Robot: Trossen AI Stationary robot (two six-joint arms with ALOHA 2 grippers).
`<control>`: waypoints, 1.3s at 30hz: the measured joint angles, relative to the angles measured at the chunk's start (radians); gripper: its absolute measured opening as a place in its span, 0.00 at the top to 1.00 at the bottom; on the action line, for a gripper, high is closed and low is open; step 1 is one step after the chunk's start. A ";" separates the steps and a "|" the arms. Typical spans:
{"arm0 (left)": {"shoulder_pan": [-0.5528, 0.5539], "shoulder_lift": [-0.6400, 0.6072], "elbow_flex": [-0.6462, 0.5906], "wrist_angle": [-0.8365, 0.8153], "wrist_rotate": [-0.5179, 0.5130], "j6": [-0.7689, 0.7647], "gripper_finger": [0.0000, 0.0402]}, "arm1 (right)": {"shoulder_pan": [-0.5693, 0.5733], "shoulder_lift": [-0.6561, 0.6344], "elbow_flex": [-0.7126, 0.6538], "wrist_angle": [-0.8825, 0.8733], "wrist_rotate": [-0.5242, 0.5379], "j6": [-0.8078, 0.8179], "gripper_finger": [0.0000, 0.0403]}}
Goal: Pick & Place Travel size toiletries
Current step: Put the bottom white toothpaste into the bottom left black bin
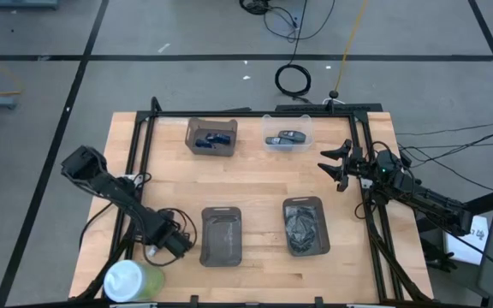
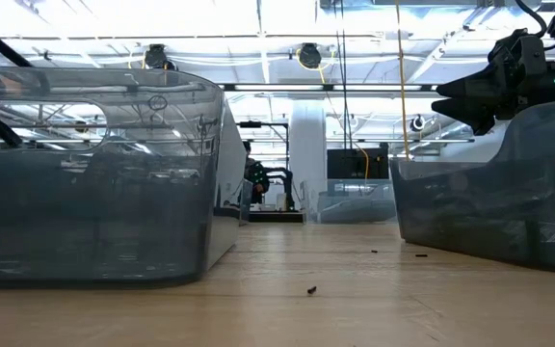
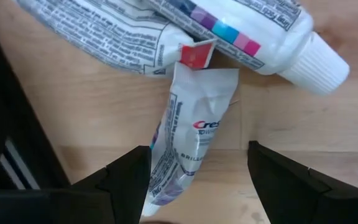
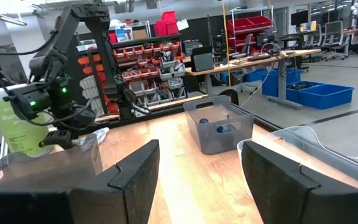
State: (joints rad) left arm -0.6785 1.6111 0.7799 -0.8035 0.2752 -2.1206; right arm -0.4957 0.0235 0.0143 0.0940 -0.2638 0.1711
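left gripper (image 3: 191,180) low at lower left of the high view, beside the near-left tray (image 1: 221,236); fingers spread, pinching nothing; crumpled toothpaste tube (image 3: 188,146) lies on the wood between and just ahead of them, long axis running away from the wrist, tail just short of a bigger tube (image 3: 253,31); left arm clearly nearer; right gripper (image 1: 339,168) spread, raised at right edge, level.

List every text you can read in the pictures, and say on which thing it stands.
"Cres", rest cut off: lower tube.
"BRILL", partly readable: same tube.
"distri", partly readable: green canister.
Fine print on the upper tube: too small to read.
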 joint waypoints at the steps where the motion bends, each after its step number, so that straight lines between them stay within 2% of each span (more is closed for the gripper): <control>1: -0.001 -0.001 -0.011 0.017 -0.004 0.007 0.34 | 0.000 0.000 0.000 0.000 0.000 0.000 0.46; 12: -0.001 -0.007 -0.022 0.027 -0.046 0.086 0.35 | 0.000 0.000 0.000 0.000 0.000 0.000 0.46; 26: 0.000 -0.004 -0.022 0.057 -0.083 0.077 0.73 | 0.000 0.000 0.000 0.000 0.000 0.000 0.46; 32: 0.000 -0.003 -0.022 0.064 -0.104 0.114 0.82 | 0.000 0.000 0.000 0.000 0.000 0.000 0.46; 39: 0.008 -0.003 -0.022 0.063 -0.126 0.136 0.88 | 0.000 0.000 0.000 0.000 0.000 0.000 0.47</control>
State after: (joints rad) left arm -0.6704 1.6077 0.7582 -0.7408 0.1492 -1.9842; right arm -0.4953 0.0235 0.0143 0.0940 -0.2638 0.1711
